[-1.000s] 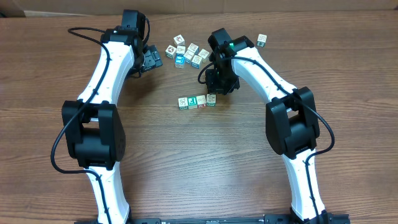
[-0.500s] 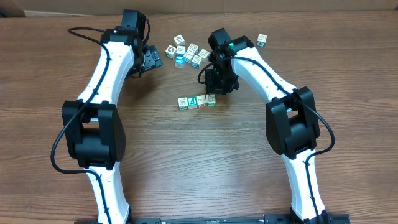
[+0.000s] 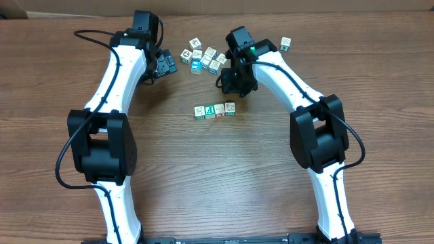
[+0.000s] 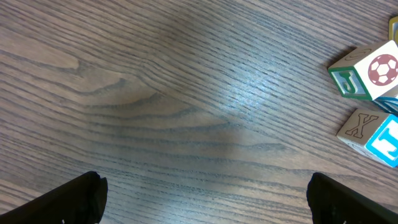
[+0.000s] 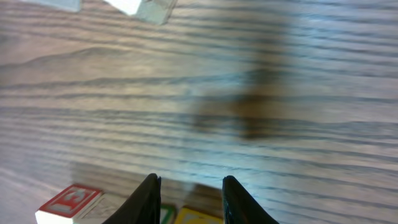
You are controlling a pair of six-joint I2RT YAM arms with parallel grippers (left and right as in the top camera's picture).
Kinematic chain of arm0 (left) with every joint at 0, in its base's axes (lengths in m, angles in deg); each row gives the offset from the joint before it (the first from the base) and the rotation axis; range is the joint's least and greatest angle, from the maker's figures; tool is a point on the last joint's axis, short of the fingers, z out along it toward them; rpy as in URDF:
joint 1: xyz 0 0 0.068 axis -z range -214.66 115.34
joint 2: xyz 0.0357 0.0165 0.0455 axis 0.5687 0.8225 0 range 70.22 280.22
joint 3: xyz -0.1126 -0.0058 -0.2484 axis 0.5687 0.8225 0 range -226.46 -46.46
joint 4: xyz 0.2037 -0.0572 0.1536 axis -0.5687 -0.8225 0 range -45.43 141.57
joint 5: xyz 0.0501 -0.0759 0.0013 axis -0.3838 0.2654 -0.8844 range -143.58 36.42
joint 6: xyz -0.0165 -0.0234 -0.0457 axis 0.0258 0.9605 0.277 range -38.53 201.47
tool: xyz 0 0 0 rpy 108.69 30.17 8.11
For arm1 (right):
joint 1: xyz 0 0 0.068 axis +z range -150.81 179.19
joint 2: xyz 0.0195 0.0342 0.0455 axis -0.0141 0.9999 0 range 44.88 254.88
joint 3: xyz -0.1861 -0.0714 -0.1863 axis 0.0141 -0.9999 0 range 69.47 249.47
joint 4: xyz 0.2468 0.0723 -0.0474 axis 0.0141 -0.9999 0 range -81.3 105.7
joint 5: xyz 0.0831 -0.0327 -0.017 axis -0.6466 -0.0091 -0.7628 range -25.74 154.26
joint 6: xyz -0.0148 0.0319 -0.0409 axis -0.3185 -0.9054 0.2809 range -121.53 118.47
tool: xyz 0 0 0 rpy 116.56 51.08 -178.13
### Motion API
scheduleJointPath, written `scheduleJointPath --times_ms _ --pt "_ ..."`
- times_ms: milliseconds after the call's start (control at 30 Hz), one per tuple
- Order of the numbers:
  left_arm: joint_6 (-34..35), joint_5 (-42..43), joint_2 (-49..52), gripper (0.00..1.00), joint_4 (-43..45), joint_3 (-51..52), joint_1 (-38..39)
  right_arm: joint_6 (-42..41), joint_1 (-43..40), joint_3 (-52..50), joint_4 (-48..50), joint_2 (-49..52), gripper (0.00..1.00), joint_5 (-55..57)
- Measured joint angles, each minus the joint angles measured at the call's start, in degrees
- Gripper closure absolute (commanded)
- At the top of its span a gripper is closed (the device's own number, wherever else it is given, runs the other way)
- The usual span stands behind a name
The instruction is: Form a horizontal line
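Observation:
The horizontal line [image 3: 214, 110] is a short row of small picture cubes near the table's middle, touching side by side. My right gripper [image 3: 237, 91] hovers just behind the row's right end, apart from it. In the right wrist view its jaws [image 5: 189, 202] stand a little open over bare wood with nothing between them. A red-marked cube [image 5: 67, 203] and a yellow face [image 5: 198, 218] of the row show at the bottom edge. My left gripper [image 3: 167, 64] is wide open and empty beside the loose clump; its fingertips [image 4: 78, 198] sit at the frame's bottom corners.
A loose clump of similar cubes [image 3: 203, 57] lies at the back between the two arms. Two of them, a football cube [image 4: 367, 71] and an X cube [image 4: 372, 134], show in the left wrist view. One lone cube [image 3: 285, 44] sits at the far right back.
My right gripper has drawn back from the row's right end cube toward the far side. That cube stays in the row. The left arm has not moved.

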Motion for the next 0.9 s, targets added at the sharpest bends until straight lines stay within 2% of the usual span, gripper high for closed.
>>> scheduleJointPath --times_ms 267,433,533,900 --pt "0.0 0.0 0.0 0.0 0.0 0.0 0.0 -1.8 -2.6 0.0 -4.5 0.0 0.74 3.6" --pt "0.0 0.0 0.0 0.0 0.0 0.0 0.0 -2.0 -3.4 0.0 -7.6 0.0 0.89 4.3" --pt "0.0 0.0 0.0 0.0 0.0 0.0 0.0 -2.2 -3.3 0.0 -9.4 0.0 0.93 4.4" --pt "0.0 0.0 0.0 0.0 0.0 0.0 0.0 -2.2 -0.9 0.0 -11.1 0.0 0.93 4.4"
